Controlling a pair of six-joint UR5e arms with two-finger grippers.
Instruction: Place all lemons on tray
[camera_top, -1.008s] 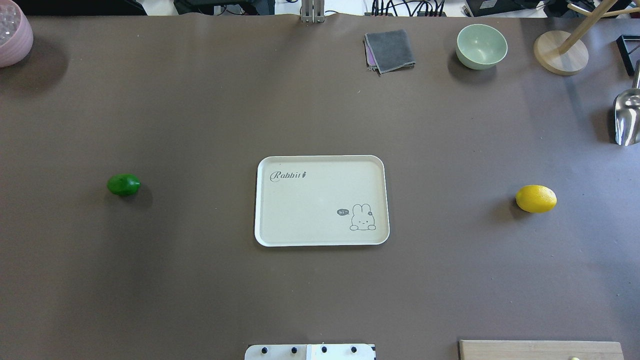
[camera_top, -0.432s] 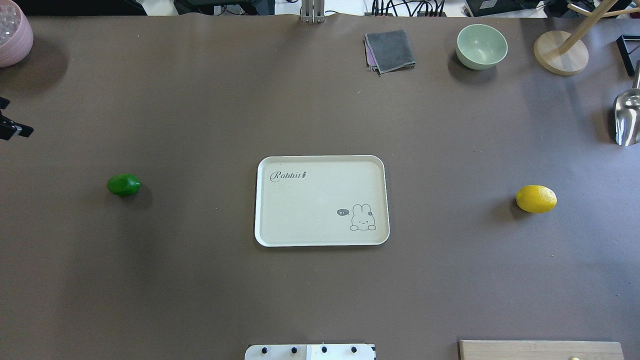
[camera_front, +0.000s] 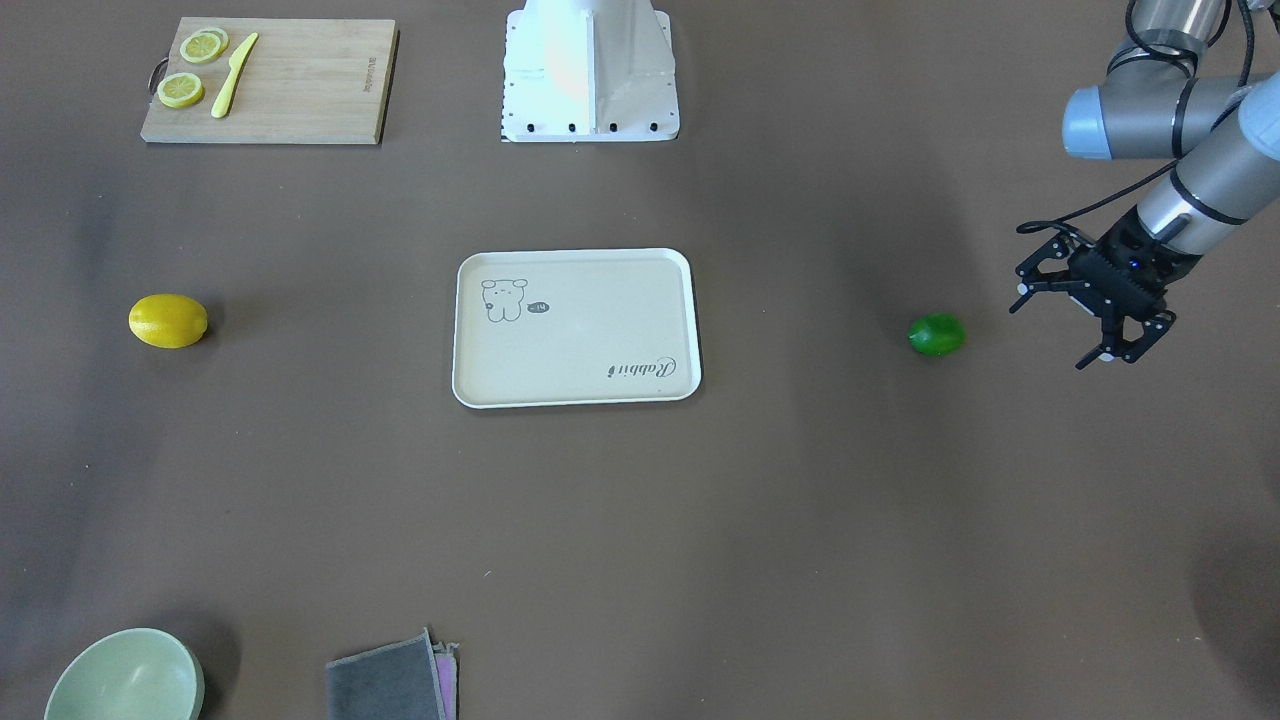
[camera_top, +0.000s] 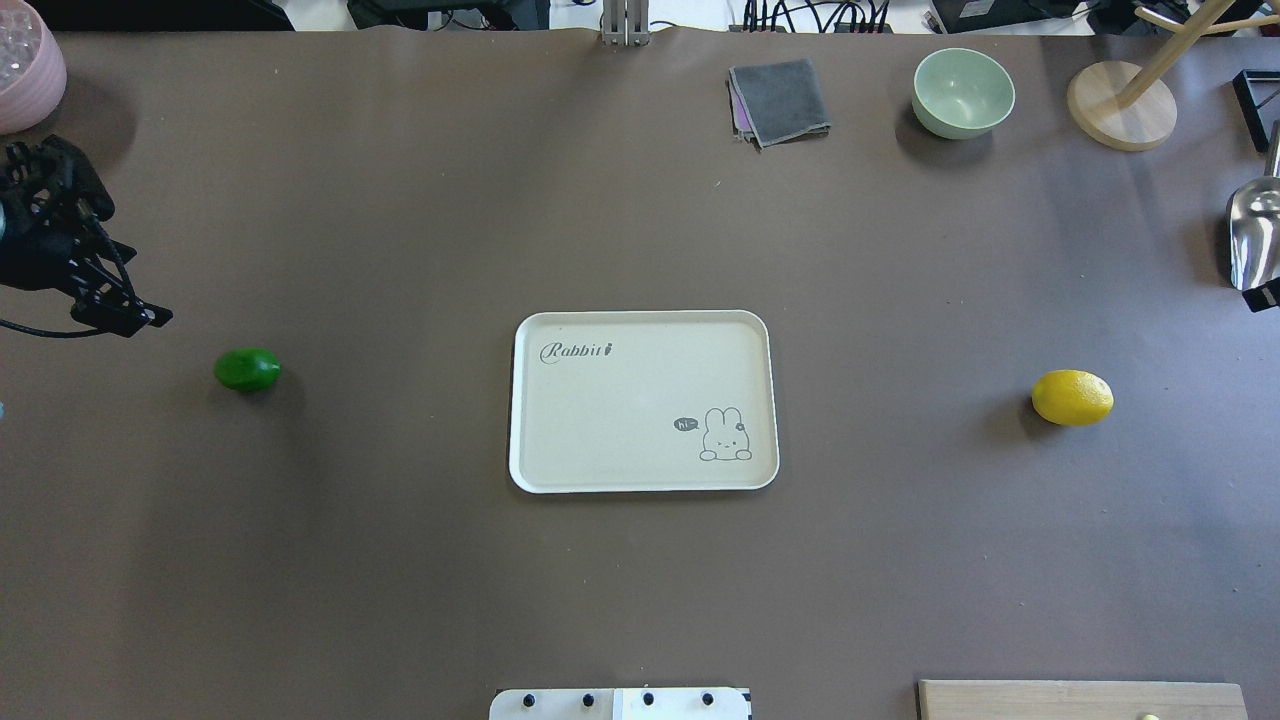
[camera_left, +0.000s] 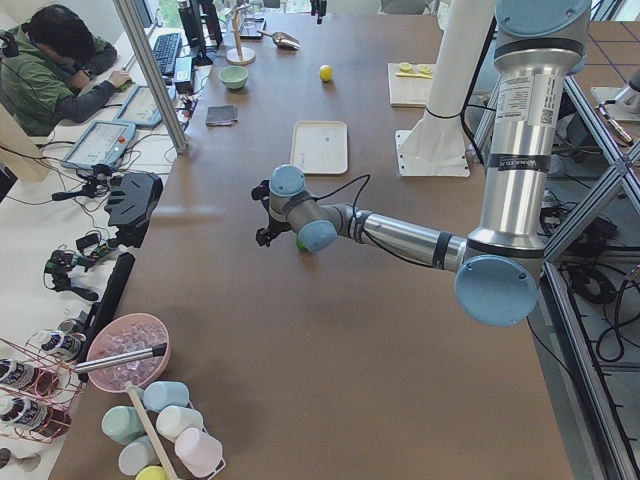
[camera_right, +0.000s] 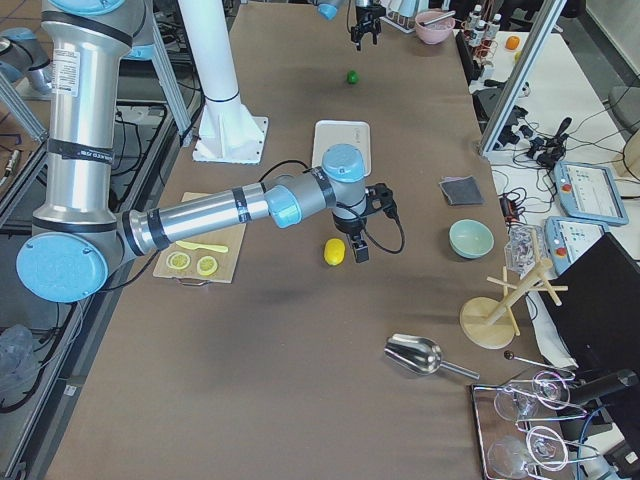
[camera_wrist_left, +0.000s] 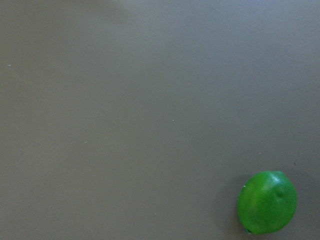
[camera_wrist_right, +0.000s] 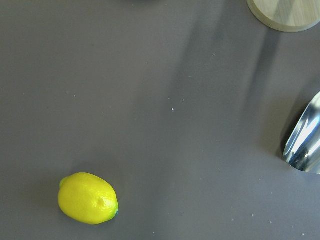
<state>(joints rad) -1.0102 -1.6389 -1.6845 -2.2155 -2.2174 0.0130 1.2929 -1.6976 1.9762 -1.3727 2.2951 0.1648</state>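
In the middle of the brown desk (camera_top: 400, 230): the cream tray (camera_top: 620, 400), lying flat, with a little bunny picture and grey writing.

On the robot's left side, well apart from the tray: the green lemon (camera_top: 247, 369), lying on the bare desk. On the robot's right side, also well apart from the tray: the yellow lemon (camera_top: 1072, 397), lying on the bare desk too.

Near the green lemon, on the side away from the tray: the left tool (camera_front: 1050, 335), up in the air, spread wide, holding nothing, not touching the fruit. In the left wrist view, just the green lemon down in the bottom right corner.

Close to the yellow lemon in the right side view: the right tool (camera_right: 360, 250), pointing down. Only a tiny black bit of it at the edge of the overhead view. Wide or narrow? Wide open.

Along the far edge of the desk: a grey cloth (camera_top: 780, 100), a pale green bowl (camera_top: 962, 92), a round wooden stand (camera_top: 1120, 105), a shiny metal scoop (camera_top: 1252, 235) and a pink bowl (camera_top: 25, 70).

Near the robot's base: a wooden board (camera_front: 300, 85) with lemon slices (camera_front: 181, 89) and a yellow knife (camera_front: 232, 75).
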